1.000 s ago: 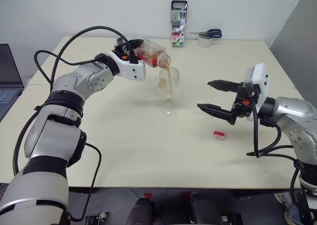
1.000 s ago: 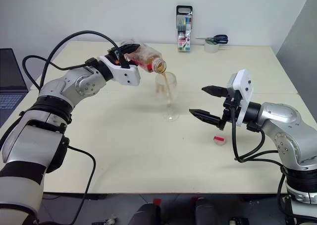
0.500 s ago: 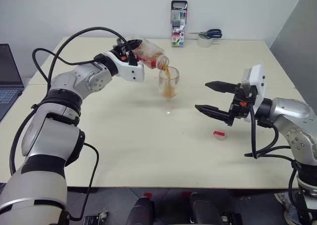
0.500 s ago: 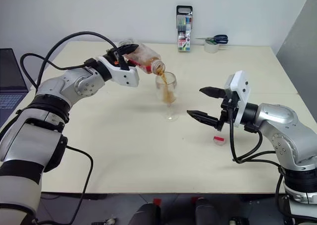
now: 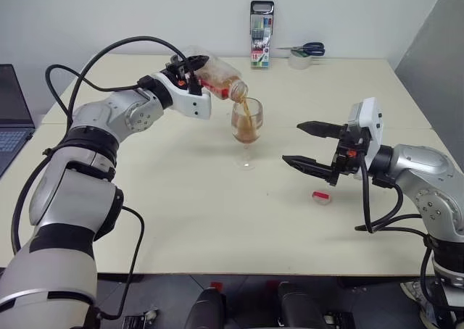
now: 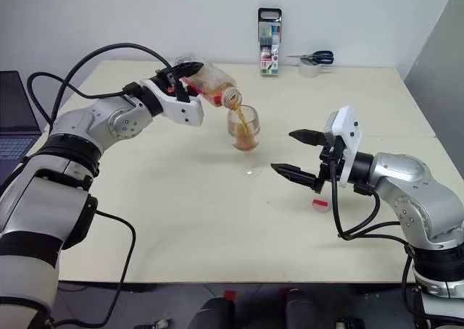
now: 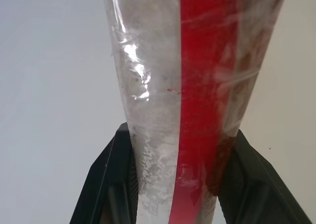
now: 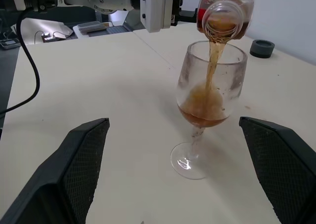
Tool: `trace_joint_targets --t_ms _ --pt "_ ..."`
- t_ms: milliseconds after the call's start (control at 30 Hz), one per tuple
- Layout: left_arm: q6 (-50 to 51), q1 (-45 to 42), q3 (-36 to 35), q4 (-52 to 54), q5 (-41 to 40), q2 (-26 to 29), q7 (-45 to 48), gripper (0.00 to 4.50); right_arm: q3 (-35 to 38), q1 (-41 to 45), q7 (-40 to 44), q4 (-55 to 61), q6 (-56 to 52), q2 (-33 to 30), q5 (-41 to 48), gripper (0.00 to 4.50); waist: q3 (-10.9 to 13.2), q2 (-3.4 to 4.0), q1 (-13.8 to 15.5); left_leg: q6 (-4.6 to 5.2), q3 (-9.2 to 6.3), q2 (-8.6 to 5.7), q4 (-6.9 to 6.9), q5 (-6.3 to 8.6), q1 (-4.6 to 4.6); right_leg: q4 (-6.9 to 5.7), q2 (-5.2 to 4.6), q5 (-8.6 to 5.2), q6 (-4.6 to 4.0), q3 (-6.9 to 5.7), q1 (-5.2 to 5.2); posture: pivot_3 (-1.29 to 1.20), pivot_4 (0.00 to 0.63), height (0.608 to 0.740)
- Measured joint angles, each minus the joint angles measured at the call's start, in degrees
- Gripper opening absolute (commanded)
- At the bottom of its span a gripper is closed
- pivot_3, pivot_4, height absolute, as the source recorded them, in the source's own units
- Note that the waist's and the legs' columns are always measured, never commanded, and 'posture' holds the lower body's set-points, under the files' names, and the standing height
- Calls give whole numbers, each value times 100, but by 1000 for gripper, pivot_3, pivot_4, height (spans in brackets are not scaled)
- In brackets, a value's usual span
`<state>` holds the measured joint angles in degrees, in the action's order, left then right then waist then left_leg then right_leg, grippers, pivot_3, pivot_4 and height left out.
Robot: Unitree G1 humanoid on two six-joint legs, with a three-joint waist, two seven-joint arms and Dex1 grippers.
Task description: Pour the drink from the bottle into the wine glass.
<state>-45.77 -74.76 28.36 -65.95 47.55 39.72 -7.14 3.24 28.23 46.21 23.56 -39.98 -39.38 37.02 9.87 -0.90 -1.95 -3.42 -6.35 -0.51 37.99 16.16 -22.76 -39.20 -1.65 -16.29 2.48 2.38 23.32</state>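
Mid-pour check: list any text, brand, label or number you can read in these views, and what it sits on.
No text reads clearly in any view.
Bottle: red label strip, plain red, no lettering visible.
Marker case at the far edge of the table: printing on its lower part, too small to read.
Red-and-white cap: no marking visible.
Wine glass: unmarked.

bottle (image 5: 220,79): 1
wine glass (image 5: 246,132): 1
grippers: 2, left gripper (image 5: 190,74) and right gripper (image 5: 307,145)
red cap (image 5: 321,197): 1
marker case (image 5: 261,34): 1
scissors (image 5: 306,50): 1 pair
tape roll (image 5: 299,60): 1
laptop (image 5: 12,111): 1
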Motion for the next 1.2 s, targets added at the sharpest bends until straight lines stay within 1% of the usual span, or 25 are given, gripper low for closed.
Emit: trace_joint_targets --t_ms 867,1067,1200 --pt "-47 -25 74 -22 80 19 -106 1657 0 -26 -1 51 -17 -60 10 4500 0 0 0 0 0 -2 5 0 1 -14 -2 0 0 0 2 0 150 740" --pt "14 -23 61 -124 -66 -20 70 1657 0 -43 -12 121 -34 -66 10 4500 0 0 0 0 0 -3 8 0 1 -25 -2 0 0 1 5 0 150 740" --pt "22 -18 -11 -124 -345 -107 321 1657 -2 -55 -44 151 -33 -65 0 4500 0 0 -2 0 0 -3 9 0 1 -25 -3 0 0 1 5 0 150 740"
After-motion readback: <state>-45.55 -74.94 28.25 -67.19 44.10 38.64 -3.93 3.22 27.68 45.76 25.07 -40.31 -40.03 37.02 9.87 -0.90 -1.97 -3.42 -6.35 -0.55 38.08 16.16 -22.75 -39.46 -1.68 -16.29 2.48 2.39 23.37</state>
